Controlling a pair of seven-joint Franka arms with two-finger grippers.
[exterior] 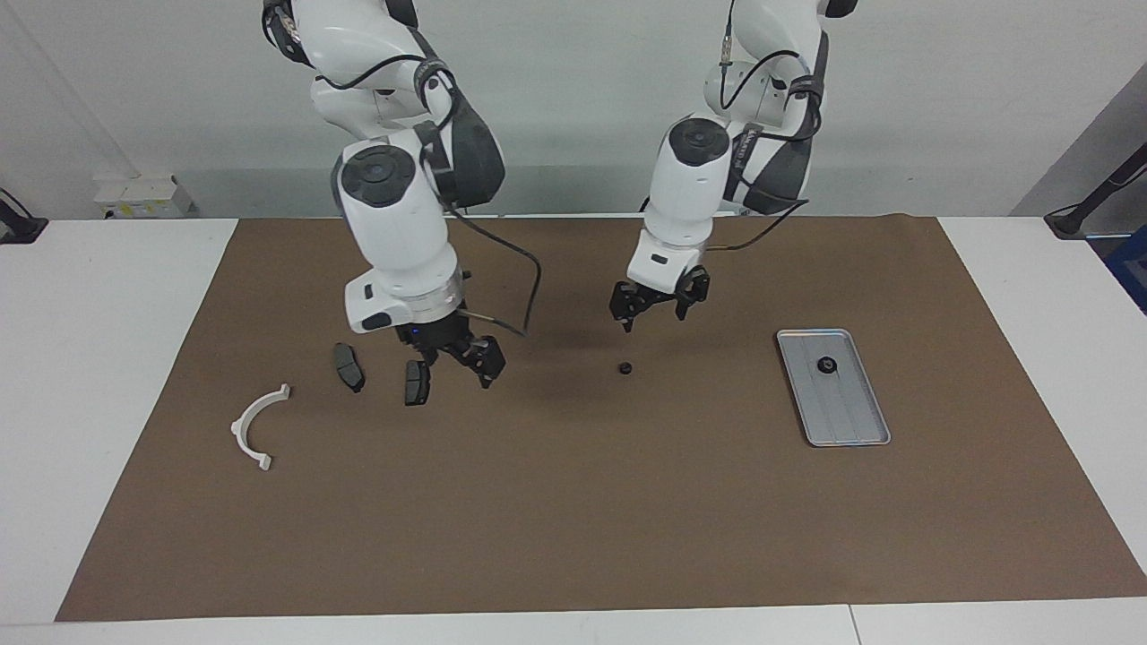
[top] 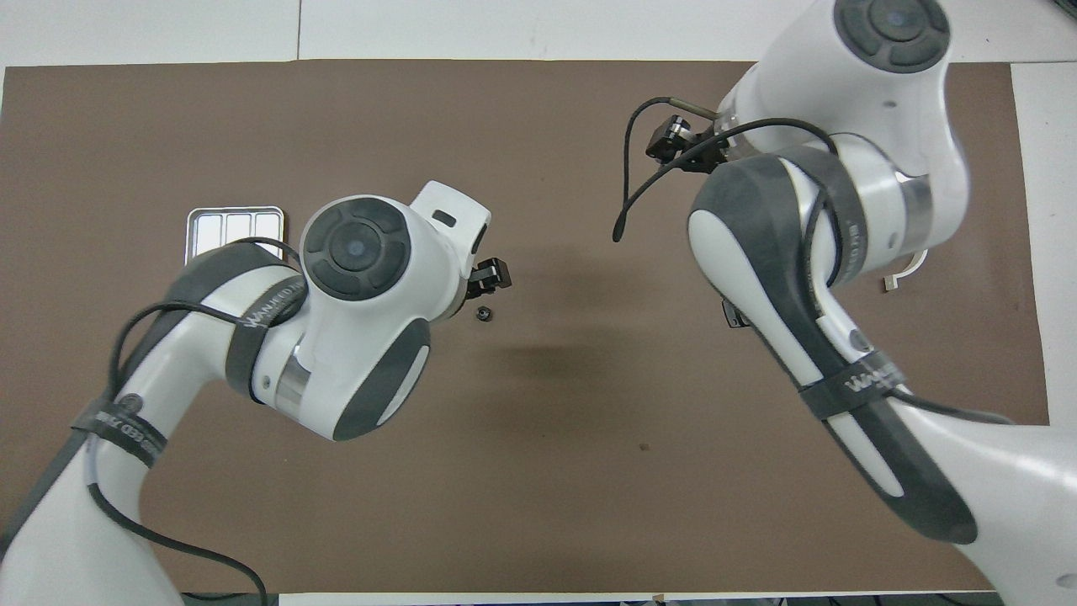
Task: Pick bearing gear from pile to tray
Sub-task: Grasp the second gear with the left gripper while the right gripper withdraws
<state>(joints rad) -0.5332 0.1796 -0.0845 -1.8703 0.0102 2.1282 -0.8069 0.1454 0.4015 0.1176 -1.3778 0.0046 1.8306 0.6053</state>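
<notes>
1. Gear (exterior: 625, 368) number two, a small black one, sits on the brown mat (exterior: 573, 537), just under my left gripper (exterior: 649, 307), whose fingers are spread apart and hold nothing.
2. I see another gear (exterior: 826, 365) lying in the tray (exterior: 867, 430).
3. My right gripper (exterior: 461, 358) hangs high above the mat, off to the side of a brake pad (exterior: 416, 382), fingers apart, empty.
4. A second pad (exterior: 348, 366) and a white arc (exterior: 255, 428) lie nearby.
</notes>
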